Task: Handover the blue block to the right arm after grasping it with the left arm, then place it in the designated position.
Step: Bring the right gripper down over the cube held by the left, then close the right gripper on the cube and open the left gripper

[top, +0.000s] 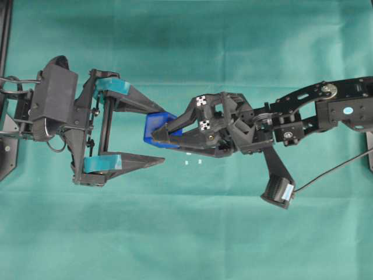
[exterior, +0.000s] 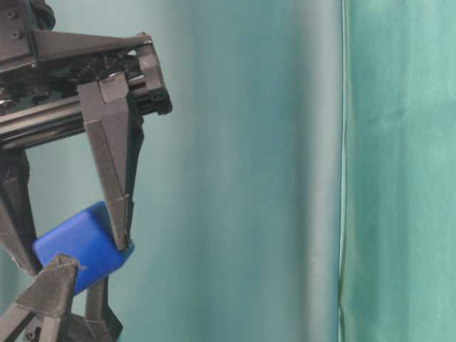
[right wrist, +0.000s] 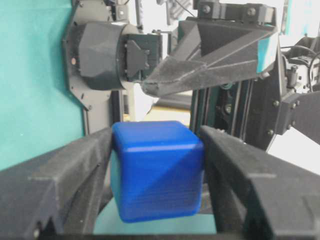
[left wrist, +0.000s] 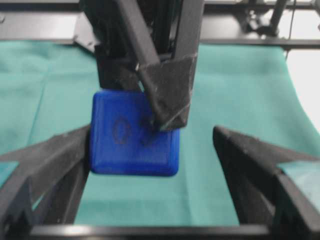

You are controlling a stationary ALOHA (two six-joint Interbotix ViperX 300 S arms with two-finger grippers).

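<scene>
The blue block hangs in mid-air above the green-clothed desk, between the two arms. On the left, the left arm's gripper has its jaws spread wide; one teal-padded finger's tip seems to lie near or against the block, the other is well apart. Moving right, the right arm's gripper has its jaws shut on the block, a black finger pressing each opposite face, as its wrist view shows. Just below the meeting point, tiny white dots mark the designated position. The risks, as I judge them: the left finger brushing the block on withdrawal could twist it loose, and a tilted hold could land it off the dots.
</scene>
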